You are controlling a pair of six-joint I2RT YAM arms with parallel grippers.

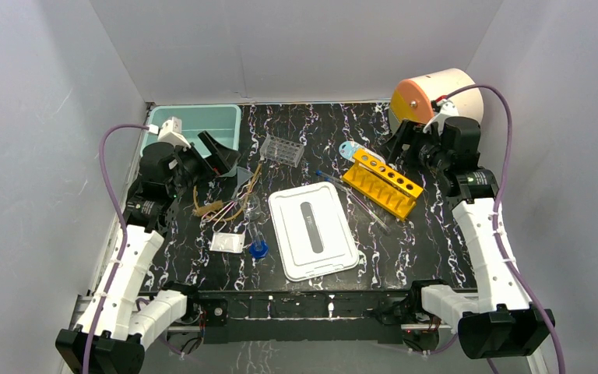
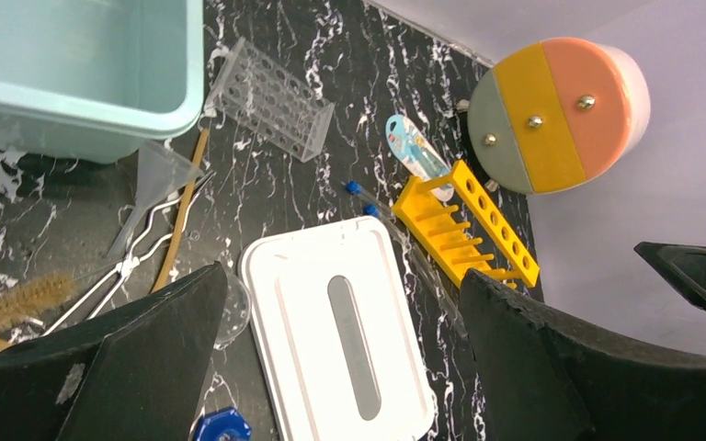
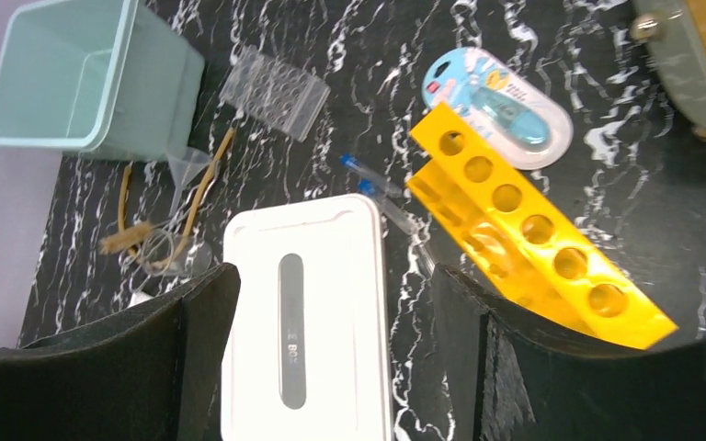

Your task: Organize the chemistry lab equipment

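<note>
Bin [image 1: 195, 123] beside clear rack [image 1: 283, 149]; funnel [image 2: 154, 175], perhaps tongs [image 2: 138, 253], outside it

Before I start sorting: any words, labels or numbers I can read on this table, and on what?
No text is legible.
White rectangular plastic lid, grey centre strip: small marks, too blurred to read.
Blue oval blister pack: colourful print, too small to read.
Small white packet: no print visible.
</note>
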